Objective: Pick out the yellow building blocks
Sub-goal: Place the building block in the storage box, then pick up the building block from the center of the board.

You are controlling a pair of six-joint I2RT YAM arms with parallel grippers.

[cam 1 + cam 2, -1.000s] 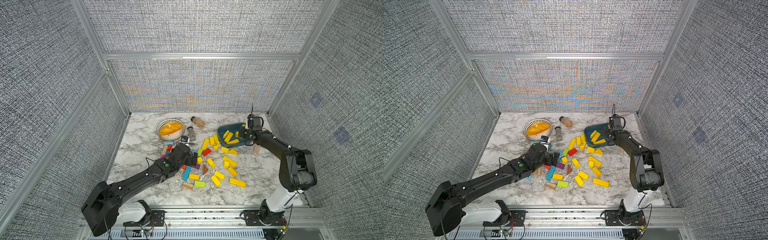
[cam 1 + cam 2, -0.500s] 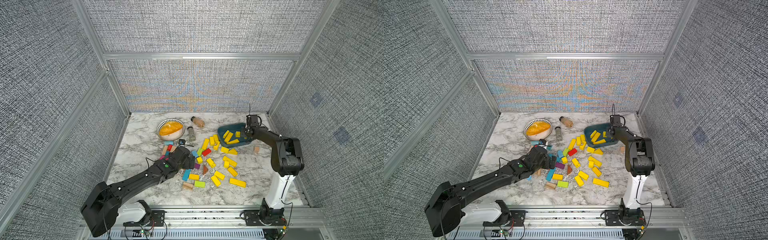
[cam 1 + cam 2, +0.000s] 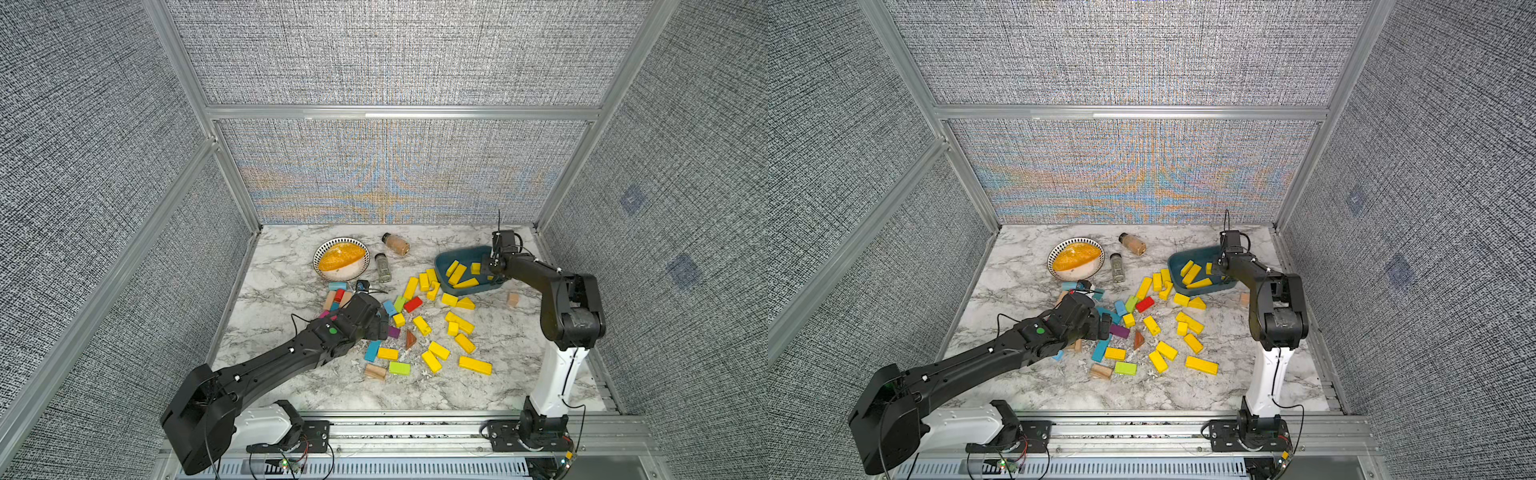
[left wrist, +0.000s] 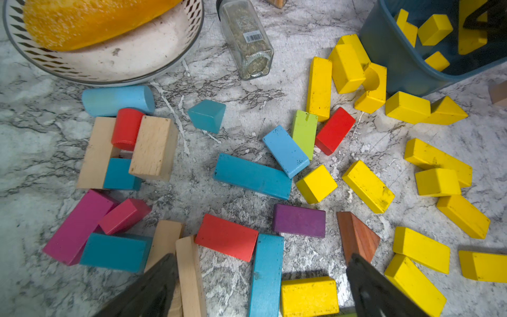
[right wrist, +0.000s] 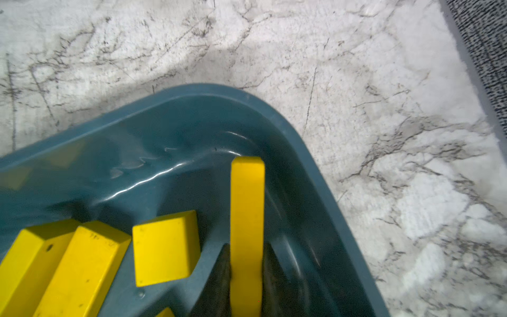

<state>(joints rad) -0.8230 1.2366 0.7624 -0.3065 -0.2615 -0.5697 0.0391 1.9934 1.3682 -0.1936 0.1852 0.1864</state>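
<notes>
Teal tub (image 5: pixel 323 175) holds yellow building blocks (image 5: pixel 164 247); right hand (image 5: pixel 247 277) grips one.

The yellow building blocks (image 4: pixel 367 186) look like painted wood, matt, flecked with dark scuffs (most visible at centre right of the left wrist view). Plain blocks (image 4: pixel 153 148) show bare pale wood grain. The tabletop (image 4: pixel 233 90) has a marble-look finish, smooth with grey veining and white scratches. The blue bin (image 5: pixel 192 131) reads as glossy moulded plastic with bright highlights. The jar (image 4: pixel 247 41) is clear glass. The enclosure frame (image 3: pixel 399 112) is brushed metal; the wall panels (image 3: pixel 374 50) are coarse woven cloth.
</notes>
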